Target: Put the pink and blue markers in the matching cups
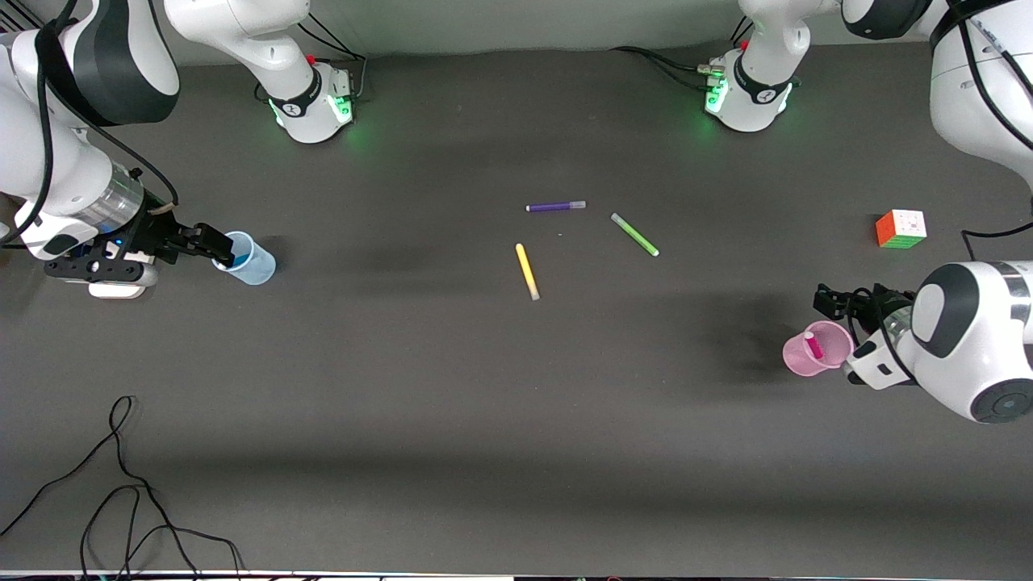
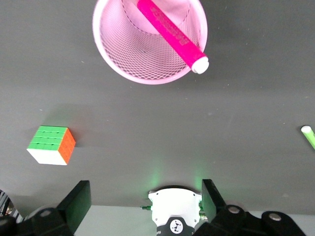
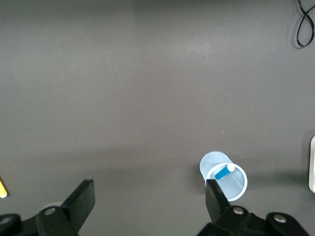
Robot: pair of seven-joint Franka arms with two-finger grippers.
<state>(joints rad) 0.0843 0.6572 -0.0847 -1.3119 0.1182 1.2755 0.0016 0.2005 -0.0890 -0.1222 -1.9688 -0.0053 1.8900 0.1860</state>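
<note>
The pink marker (image 1: 813, 345) stands tilted inside the pink mesh cup (image 1: 831, 339), pale end up; the left wrist view shows the marker (image 2: 170, 35) leaning on the cup's rim (image 2: 106, 54). The blue marker (image 3: 224, 172) stands in the pale blue cup (image 1: 252, 260), which also shows in the right wrist view (image 3: 236, 189). My left gripper (image 1: 839, 305) is open and empty in the air beside the pink cup. My right gripper (image 1: 206, 240) is open and empty, high above the blue cup.
A purple marker (image 1: 555, 206), a green marker (image 1: 634, 235) and a yellow marker (image 1: 527, 272) lie mid-table. A colour cube (image 1: 901, 229) sits toward the left arm's end, farther from the front camera than the pink cup. A black cable (image 1: 121, 484) lies near the front edge.
</note>
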